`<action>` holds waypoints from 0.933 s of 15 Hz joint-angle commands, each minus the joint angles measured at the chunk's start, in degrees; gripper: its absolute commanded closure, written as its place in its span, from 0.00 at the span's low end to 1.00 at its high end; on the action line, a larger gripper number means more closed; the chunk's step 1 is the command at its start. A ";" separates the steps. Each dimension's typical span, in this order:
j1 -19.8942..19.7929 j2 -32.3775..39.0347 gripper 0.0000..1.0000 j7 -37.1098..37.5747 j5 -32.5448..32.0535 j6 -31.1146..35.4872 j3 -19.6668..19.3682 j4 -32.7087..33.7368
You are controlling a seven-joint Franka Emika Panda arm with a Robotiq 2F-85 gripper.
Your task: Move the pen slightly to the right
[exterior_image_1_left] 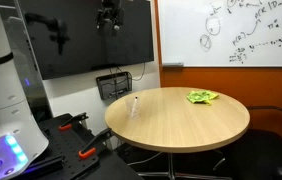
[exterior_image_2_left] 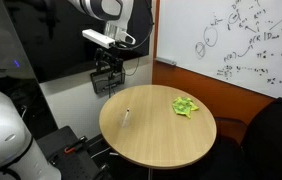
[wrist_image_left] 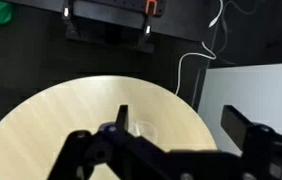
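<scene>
The pen [exterior_image_1_left: 134,105] is a small pale object standing near the edge of the round wooden table [exterior_image_1_left: 181,125]. It also shows in an exterior view [exterior_image_2_left: 127,117]. In the wrist view it is a faint translucent shape [wrist_image_left: 145,130] beside one finger. My gripper [exterior_image_1_left: 108,18] hangs high above the table's edge, well clear of the pen, and it also shows in an exterior view [exterior_image_2_left: 107,76]. In the wrist view its fingers [wrist_image_left: 181,122] are spread wide with nothing between them.
A green crumpled object [exterior_image_1_left: 202,97] lies on the far side of the table, also visible in an exterior view [exterior_image_2_left: 186,105]. A whiteboard [exterior_image_1_left: 231,30] covers the wall behind. A wire basket [exterior_image_1_left: 114,85] and dark screen [exterior_image_1_left: 76,40] stand beyond the table edge.
</scene>
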 commanded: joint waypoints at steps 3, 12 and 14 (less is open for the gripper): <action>-0.32 0.02 0.00 -0.08 0.06 -0.11 0.27 0.09; -0.32 0.02 0.00 -0.08 0.06 -0.11 0.27 0.09; -0.52 0.21 0.00 1.66 0.30 0.89 0.52 -0.19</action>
